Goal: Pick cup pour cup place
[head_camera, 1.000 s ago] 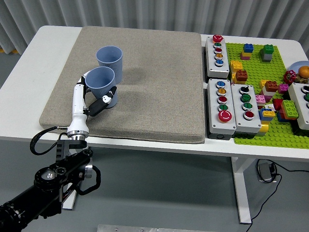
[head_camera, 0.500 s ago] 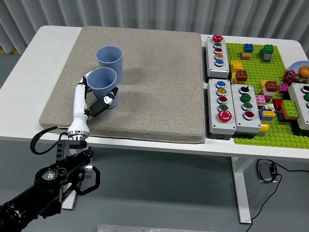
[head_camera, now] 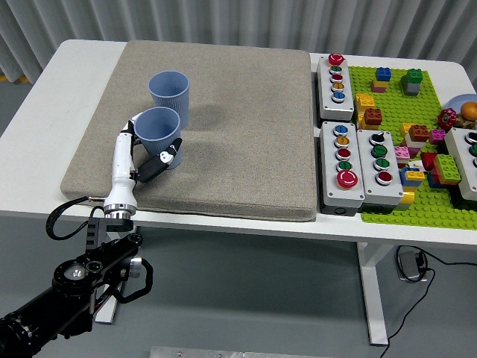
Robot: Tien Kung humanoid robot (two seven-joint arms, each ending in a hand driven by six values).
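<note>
My left hand (head_camera: 145, 153) grips the near blue ribbed cup (head_camera: 157, 132), thumb and fingers wrapped around the middle of its side, on the grey mat (head_camera: 238, 112). The cup stands upright, mouth up, its long axis vertical, right beside my palm. The second blue cup (head_camera: 169, 89), same ribbed plastic, sits just beyond the held one and slightly right, nearly touching it. Pouring likely means tipping away from me, toward that cup. My right hand is nowhere in sight.
</note>
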